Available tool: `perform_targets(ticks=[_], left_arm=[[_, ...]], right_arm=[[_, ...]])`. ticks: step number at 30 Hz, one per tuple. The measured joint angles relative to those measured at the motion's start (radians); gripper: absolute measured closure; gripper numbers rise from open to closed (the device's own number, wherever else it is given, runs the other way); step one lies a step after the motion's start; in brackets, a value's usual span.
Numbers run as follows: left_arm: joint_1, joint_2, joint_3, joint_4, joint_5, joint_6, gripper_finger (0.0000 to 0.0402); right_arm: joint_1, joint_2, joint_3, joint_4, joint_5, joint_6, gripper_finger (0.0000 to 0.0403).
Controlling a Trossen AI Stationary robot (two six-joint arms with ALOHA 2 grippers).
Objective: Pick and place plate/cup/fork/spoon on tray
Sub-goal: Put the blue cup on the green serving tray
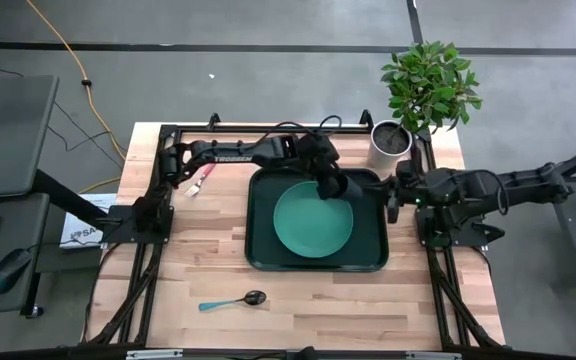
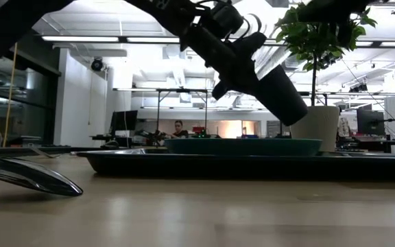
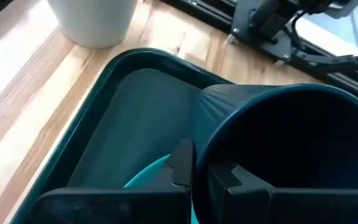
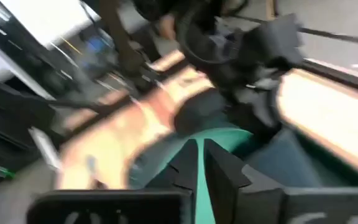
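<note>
Cup (image 2: 280, 92) hangs tilted in the air, clamped in the left gripper (image 1: 330, 184) over the tray's (image 1: 264, 255) far right part, above the plate (image 1: 308, 222). Low view alone shows it's clear of both. Right gripper (image 1: 392, 197) at tray's right edge, fingers nearly closed, empty. Spoon (image 1: 233, 300) near front edge, fork (image 1: 199, 180) beyond tray's far left corner.

Left arm stretched far across, right arm tucked at the side.

Left arm reaching from the far left corner toward the middle, left claw (image 1: 330, 186) tipped down and squeezed tight on the cup (image 2: 280, 92), holding it slanted up in the air. Right arm bent in from the right edge, right claw (image 1: 392, 199) high above the tabletop (image 1: 298, 310), pointing toward the left arm, fingers (image 4: 182, 167) close together with just a thin gap.
</note>
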Motion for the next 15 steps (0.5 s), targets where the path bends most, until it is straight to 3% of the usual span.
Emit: perform_targets(ticks=[3, 8, 12, 15], left_arm=[[0.002, -0.013, 0.000, -0.006, 0.001, -0.006, 0.0401], [0.001, -0.015, 0.000, -0.003, -0.016, -0.039, 0.0401], [-0.008, -0.015, 0.000, -0.003, -0.096, -0.047, 0.0401], [-0.024, -0.015, 0.000, 0.000, -0.174, -0.051, 0.0401]], right_arm=[[-0.012, 0.041, 0.105, -0.178, 0.015, -0.019, 0.0341], [-0.028, 0.099, 0.208, -0.404, 0.064, 0.088, 0.0237], [-0.028, 0.122, 0.219, -0.511, 0.059, 0.143, 0.0157], [-0.028, 0.126, 0.212, -0.583, 0.054, 0.235, 0.0124]])
